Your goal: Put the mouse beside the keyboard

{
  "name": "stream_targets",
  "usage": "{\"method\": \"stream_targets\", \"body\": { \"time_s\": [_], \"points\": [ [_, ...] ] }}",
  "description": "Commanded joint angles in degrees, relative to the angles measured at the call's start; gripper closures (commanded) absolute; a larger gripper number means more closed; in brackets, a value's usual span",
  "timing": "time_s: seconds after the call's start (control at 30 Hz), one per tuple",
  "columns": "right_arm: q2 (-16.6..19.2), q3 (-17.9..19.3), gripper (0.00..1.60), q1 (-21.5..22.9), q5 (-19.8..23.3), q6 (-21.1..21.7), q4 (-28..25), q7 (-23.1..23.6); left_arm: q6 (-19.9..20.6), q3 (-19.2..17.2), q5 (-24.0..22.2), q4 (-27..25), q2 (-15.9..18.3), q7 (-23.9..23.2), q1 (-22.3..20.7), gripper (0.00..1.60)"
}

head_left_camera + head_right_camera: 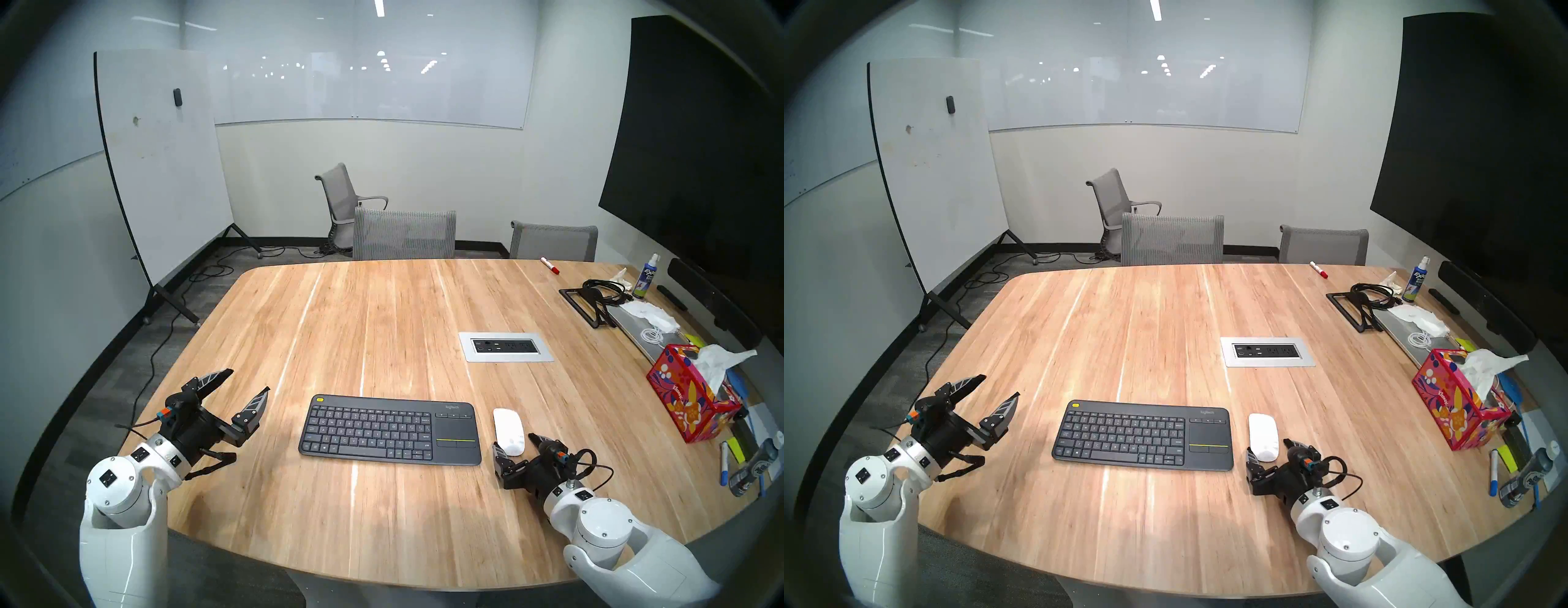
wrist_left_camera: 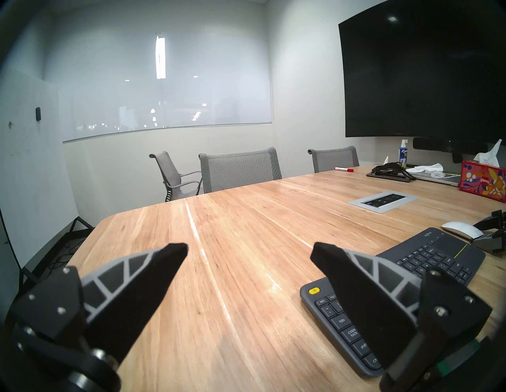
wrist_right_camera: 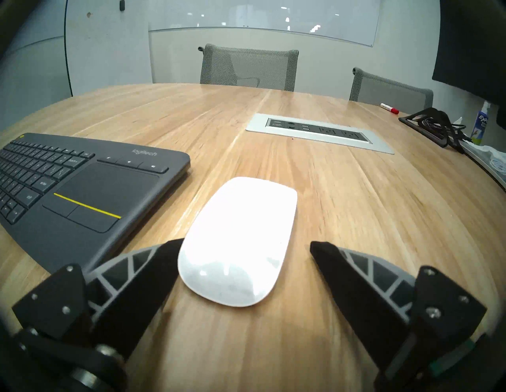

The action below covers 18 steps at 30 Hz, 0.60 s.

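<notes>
The mouse (image 3: 237,241), a glossy white low dome glared nearly featureless, lies flat on the wooden table (image 1: 382,305) just right of the matte grey keyboard (image 1: 390,429), its near end between the right gripper (image 3: 246,247) fingers, spread wide; whether they touch it is unclear. The left gripper (image 1: 250,382) hangs open, empty, its ribbed finger (image 2: 364,290) hiding some keys from its wrist camera.

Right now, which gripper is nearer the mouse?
Right. The right gripper straddles the near end of the mouse, jaws open. The left gripper hangs open beyond the left end of the keyboard.
</notes>
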Motion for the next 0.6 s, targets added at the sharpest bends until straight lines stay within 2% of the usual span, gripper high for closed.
{"method": "stream_targets", "body": {
  "time_s": [0.0, 0.57],
  "points": [
    [-0.77, 0.08, 0.00, 1.23, 0.62, 0.62, -0.03, -0.17, -0.02, 0.12, 0.08, -0.95, -0.06, 0.04, 0.02, 0.00],
    [0.13, 0.08, 0.00, 2.47, 1.41, 3.08, 0.01, 2.28, -0.02, 0.11, 0.10, -0.95, -0.08, 0.02, 0.01, 0.00]
  ]
}}
